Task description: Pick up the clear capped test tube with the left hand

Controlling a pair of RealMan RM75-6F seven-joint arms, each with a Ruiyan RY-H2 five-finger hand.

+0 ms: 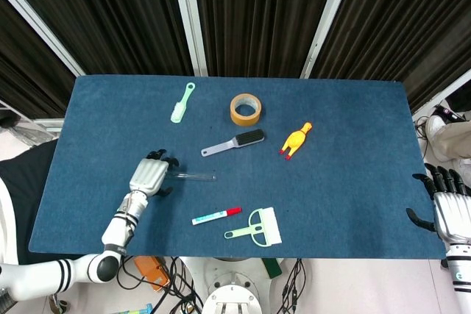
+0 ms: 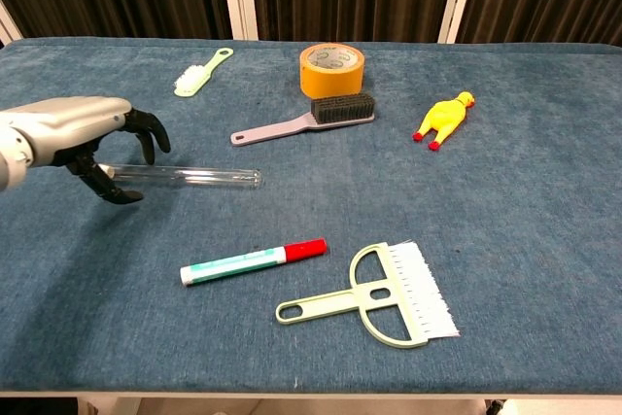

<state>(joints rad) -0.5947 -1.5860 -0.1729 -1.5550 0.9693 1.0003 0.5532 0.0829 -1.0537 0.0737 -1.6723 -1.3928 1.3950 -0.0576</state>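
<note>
No legible text, number or brand is showing in either view. The marker (image 2: 252, 260) lying on the surface (image 2: 525, 240) is carrying a green-and-white printed label, but its lettering is resolving too small and blurred to read. The orange tape roll (image 2: 330, 69) is showing no readable marking.

Left hand (image 2: 73, 133) hides test tube (image 2: 194, 177) cap end; right hand (image 1: 450, 207) cut off by frame edge.

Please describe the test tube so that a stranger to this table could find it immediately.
On the blue table, look at the left half, where the left hand hovers. The test tube lies flat under its fingers, above the red-capped marker. It is the only clear glass object.
</note>
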